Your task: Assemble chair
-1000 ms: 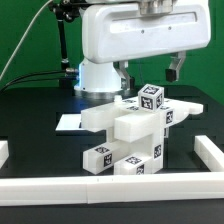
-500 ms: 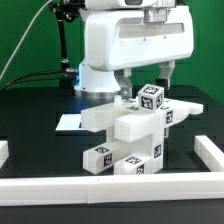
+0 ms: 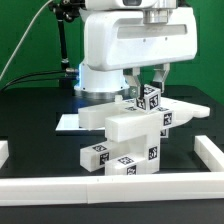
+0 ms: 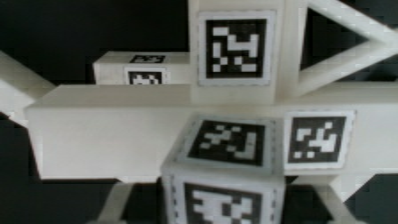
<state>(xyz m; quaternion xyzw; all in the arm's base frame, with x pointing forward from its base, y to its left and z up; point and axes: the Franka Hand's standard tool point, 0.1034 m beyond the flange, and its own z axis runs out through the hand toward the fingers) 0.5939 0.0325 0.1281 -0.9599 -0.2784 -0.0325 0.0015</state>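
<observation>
The gripper (image 3: pixel 148 78) was seen lowered over the top of the chair (image 3: pixel 135 128), its two fingers (image 3: pixel 133 80) closed in, one on either side of the uppermost tagged block (image 3: pixel 150 97). That block was pinched between the fingers as far as could be judged. In the wrist view the picture was filled by a broad white bar (image 4: pixel 160 108) with tagged faces above and below it, so the camera was held close over the parts.

The chair was found near the middle of the black table (image 3: pixel 35 140), between the arm's white body (image 3: pixel 135 45) and the low white rim wall (image 3: pixel 100 186) at the front. Its blocky parts were stacked and interlocked: a flat slab and bars above, and two short tagged pieces (image 3: pixel 97 157) at the foot. The marker board (image 3: pixel 68 122) lay flat behind it, towards the exterior view's left.

The assembly was judged to be well advanced, since no part was seen lying apart from the cluster. What remained seemed to be the seating or tightening of the top block. Whether the lower joints were fully closed could not be told.
</observation>
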